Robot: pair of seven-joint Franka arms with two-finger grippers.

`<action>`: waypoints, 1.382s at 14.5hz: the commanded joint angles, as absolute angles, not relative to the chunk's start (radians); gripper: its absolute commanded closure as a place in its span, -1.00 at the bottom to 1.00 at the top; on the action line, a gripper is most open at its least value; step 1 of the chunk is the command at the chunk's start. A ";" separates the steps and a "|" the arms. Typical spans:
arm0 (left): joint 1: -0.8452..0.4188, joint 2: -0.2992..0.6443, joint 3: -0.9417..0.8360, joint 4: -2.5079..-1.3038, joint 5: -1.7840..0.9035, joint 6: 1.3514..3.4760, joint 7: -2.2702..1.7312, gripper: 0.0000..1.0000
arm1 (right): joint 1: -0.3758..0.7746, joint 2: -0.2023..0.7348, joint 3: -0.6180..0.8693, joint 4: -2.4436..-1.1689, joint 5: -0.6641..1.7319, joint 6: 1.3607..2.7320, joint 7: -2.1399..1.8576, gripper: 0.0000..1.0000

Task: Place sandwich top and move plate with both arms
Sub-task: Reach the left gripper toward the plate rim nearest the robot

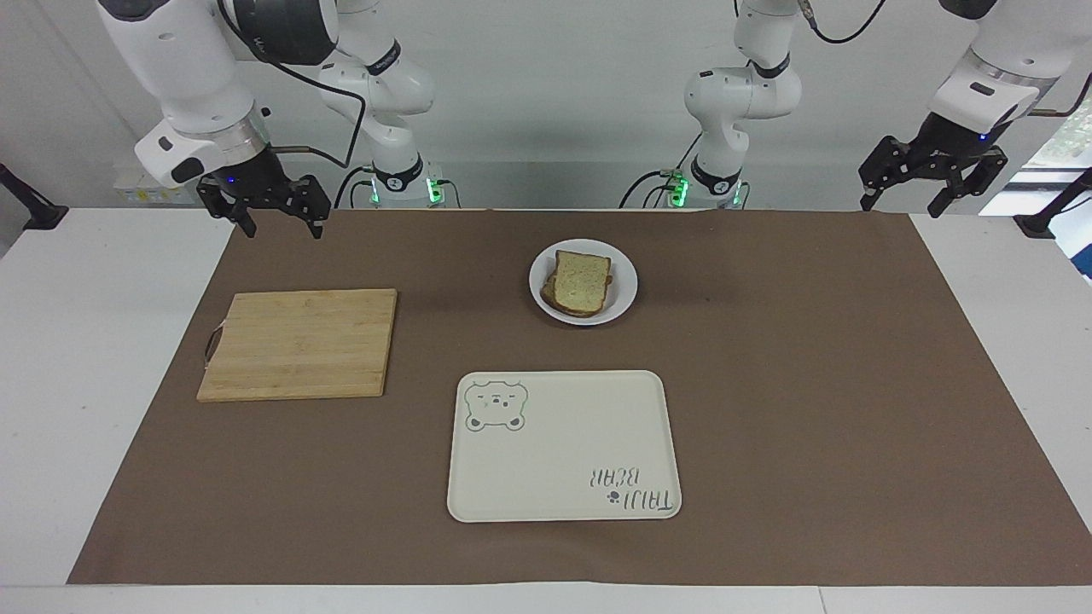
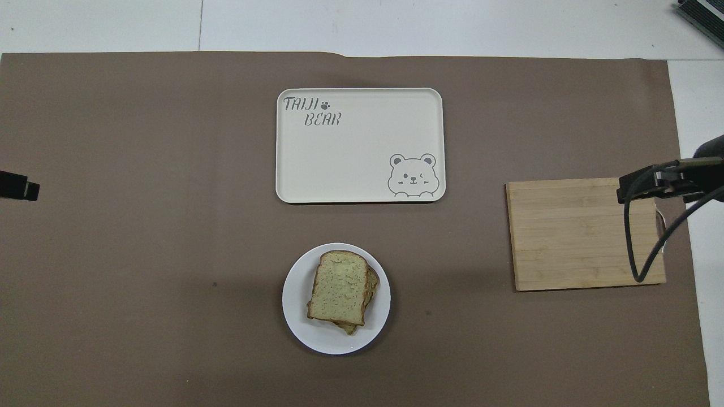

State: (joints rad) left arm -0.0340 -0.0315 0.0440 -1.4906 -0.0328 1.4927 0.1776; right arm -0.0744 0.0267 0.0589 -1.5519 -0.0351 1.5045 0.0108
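The sandwich top (image 1: 583,280) is a greenish-tan slice that lies on top of the stack on the white plate (image 1: 627,286). The plate sits on the brown mat near the robots. The overhead view shows the slice (image 2: 339,288) and the plate (image 2: 302,330) too. My right gripper (image 1: 283,228) is open and empty, raised over the mat's corner at the right arm's end; it also shows in the overhead view (image 2: 639,183). My left gripper (image 1: 902,205) is open and empty and waits raised over the left arm's end; its tip shows in the overhead view (image 2: 14,186).
A bamboo cutting board (image 1: 299,344) lies toward the right arm's end, also in the overhead view (image 2: 582,234). A cream bear-print tray (image 1: 563,443) lies farther from the robots than the plate, also in the overhead view (image 2: 359,152).
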 commanded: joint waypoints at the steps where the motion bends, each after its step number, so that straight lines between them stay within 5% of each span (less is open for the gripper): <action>1: -0.034 -0.058 0.040 -1.520 -0.034 1.482 0.169 -1.00 | -0.081 0.020 0.066 -1.565 -0.043 1.513 0.026 -1.00; 9: -0.040 -0.066 0.026 -1.537 -0.041 1.486 0.181 -1.00 | -0.080 0.021 0.067 -1.562 -0.043 1.516 0.023 -1.00; 12: -0.029 -0.086 0.035 -1.587 -0.237 1.519 0.189 -1.00 | -0.081 0.020 0.067 -1.562 -0.043 1.516 0.025 -1.00; 20: -0.093 -0.189 0.028 -2.075 -0.561 1.828 0.402 -1.00 | -0.081 0.020 0.067 -1.562 -0.043 1.516 0.023 -1.00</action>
